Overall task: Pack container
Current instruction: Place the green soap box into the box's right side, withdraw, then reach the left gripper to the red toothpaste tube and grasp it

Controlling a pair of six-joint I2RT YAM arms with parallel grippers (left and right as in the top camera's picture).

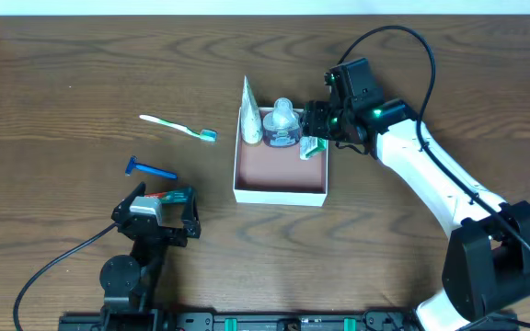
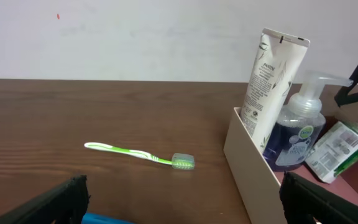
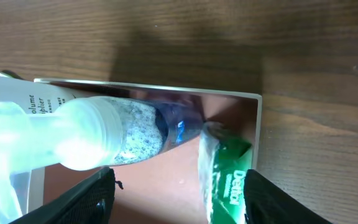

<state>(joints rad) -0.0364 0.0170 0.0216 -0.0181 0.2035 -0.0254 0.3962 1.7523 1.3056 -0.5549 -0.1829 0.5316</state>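
arguably, since the right end effector (image 1: 315,127) hangs spread apart around the green packet (image 1: 311,146) at the far right corner of the container (image 1: 279,170) on the surface (image 1: 63,74), a skewed lift could drag it out or topple the leaning tube (image 1: 250,119).

Overhead camera looks straight down from afar, covering the whole table (image 1: 63,74) and both arms. Left wrist camera sits low and faces level ahead of the left pincer (image 1: 164,195), past the toothbrush (image 2: 138,154) to the container (image 2: 247,168) side wall. Right wrist camera looks steeply down, close, between the right pincer (image 3: 176,202) fingers into the container corner; all three views share the pump bottle (image 1: 283,124).
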